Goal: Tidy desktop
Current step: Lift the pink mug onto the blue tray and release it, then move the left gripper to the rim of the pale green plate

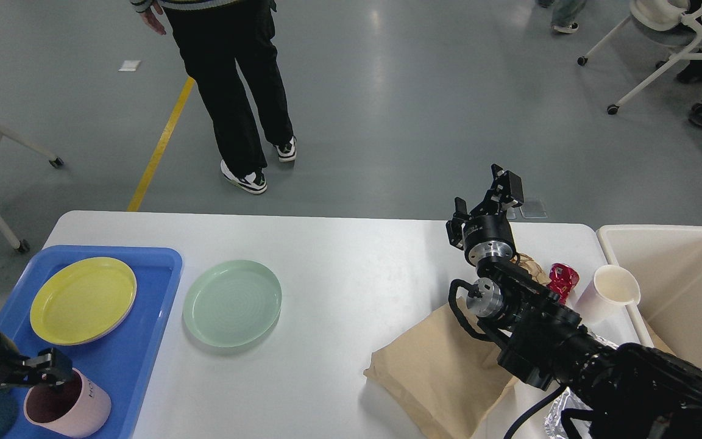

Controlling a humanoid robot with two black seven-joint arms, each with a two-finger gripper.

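White desk point(351, 256) fills the lower half of the head view, with grey floor behind it. I take the green plate point(232, 303) on the desk as the landmark. Left of the plate lies a blue tray point(134, 341) that carries a yellow plate point(83, 300) and, nearer to the camera, a pink mug point(74, 407) with a dark inside. The left hand point(52, 369) is at the rim of this mug; its fingers look spread, but I cannot tell if they touch the mug. Far right of the green plate, the right hand point(488, 195) is raised above the far edge of the desk, its two fingers apart and holding nothing. Below that arm lies a brown paper bag point(442, 372). Further right stand a crumpled red wrapper point(563, 279) and a white paper cup point(612, 291), which leans at a cream bin point(686, 286). Behind the desk a person point(229, 91) in black trousers walks on the floor.
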